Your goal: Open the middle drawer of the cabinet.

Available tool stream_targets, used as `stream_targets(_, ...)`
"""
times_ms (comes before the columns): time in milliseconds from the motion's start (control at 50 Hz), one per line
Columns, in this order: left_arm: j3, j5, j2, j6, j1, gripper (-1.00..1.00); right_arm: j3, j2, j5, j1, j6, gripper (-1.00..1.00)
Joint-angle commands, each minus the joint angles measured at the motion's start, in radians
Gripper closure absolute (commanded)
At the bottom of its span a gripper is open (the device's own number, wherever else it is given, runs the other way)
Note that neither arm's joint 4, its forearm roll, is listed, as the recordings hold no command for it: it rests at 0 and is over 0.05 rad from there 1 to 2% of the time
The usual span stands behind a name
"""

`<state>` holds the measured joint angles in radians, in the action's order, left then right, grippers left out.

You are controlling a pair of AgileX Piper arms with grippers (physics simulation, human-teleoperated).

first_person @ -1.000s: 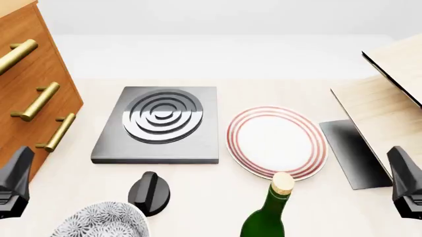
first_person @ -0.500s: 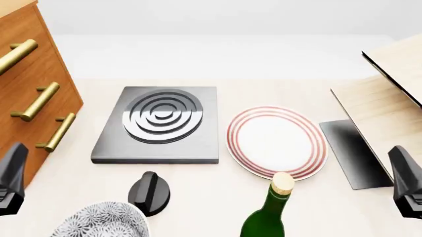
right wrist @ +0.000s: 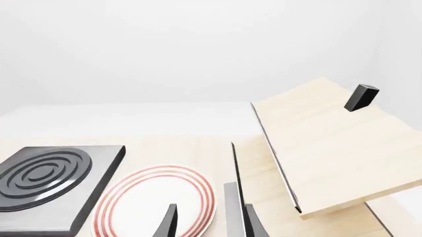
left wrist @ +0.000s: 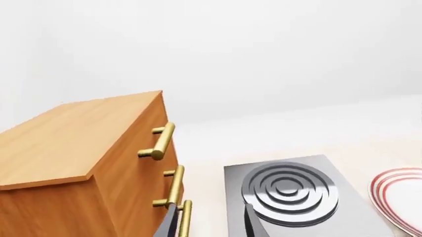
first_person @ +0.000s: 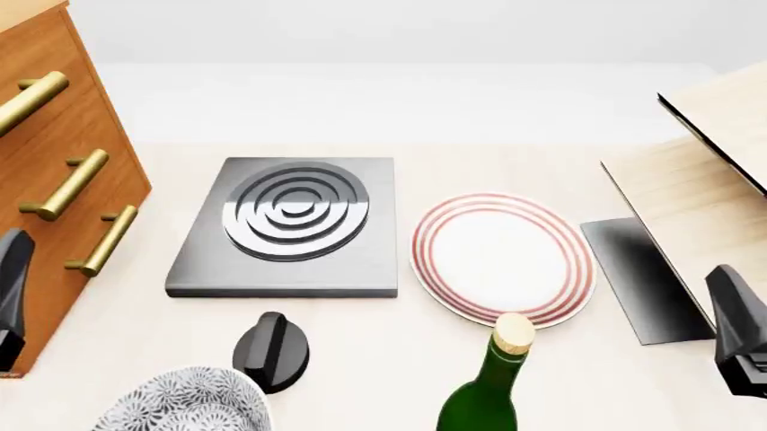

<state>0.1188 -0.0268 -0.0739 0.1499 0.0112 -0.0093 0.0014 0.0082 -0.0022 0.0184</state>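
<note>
The orange-brown wooden cabinet (first_person: 72, 81) stands at the table's left edge with three brass bar handles. The middle drawer (first_person: 117, 178) carries the second handle (first_person: 66, 184) and looks closed. In the left wrist view the cabinet (left wrist: 79, 148) fills the left side, and the middle handle (left wrist: 173, 186) sits just beyond the fingers. My left gripper (first_person: 13, 283) is open and empty, low beside the cabinet's front, near the lowest handle (first_person: 106, 241). Its fingertips (left wrist: 170, 223) stand apart. My right gripper (first_person: 735, 319) is open and empty at the far right.
A dark hob plate (first_person: 287, 224) with concentric rings lies mid-table. A red-rimmed plate (first_person: 504, 259) lies to its right. A black knob (first_person: 271, 350), a patterned bowl (first_person: 180, 404) and a green bottle (first_person: 491, 386) stand near the front edge. Pale wood boards (first_person: 707, 180) stand at the right.
My left gripper has slid left and a little up, closer to the cabinet's front. The right gripper has barely moved. The drawers have not moved.
</note>
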Motion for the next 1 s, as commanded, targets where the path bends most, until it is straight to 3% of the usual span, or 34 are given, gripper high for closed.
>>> stream_targets(20, 0.059, -0.018, -0.061, 0.099, 0.067, -1.00, 0.002, 0.001, -0.003, 0.002, -0.004, -1.00)
stream_targets(400, 0.118, -0.021, -0.078, 0.325, 0.103, -1.00, 0.002, 0.001, -0.003, 0.002, -0.004, -1.00)
stream_targets(660, 0.111, -0.033, -0.087, 0.461, 0.142, -1.00, 0.002, 0.001, -0.003, 0.002, -0.004, -1.00)
stream_targets(700, 0.091, -0.053, -0.081, 0.512, 0.155, -1.00, 0.002, 0.001, -0.003, 0.002, -0.004, -1.00)
stream_targets(1000, 0.063, -0.137, -0.204, 0.579, 0.161, -1.00, 0.002, 0.001, -0.003, 0.002, -0.004, -1.00)
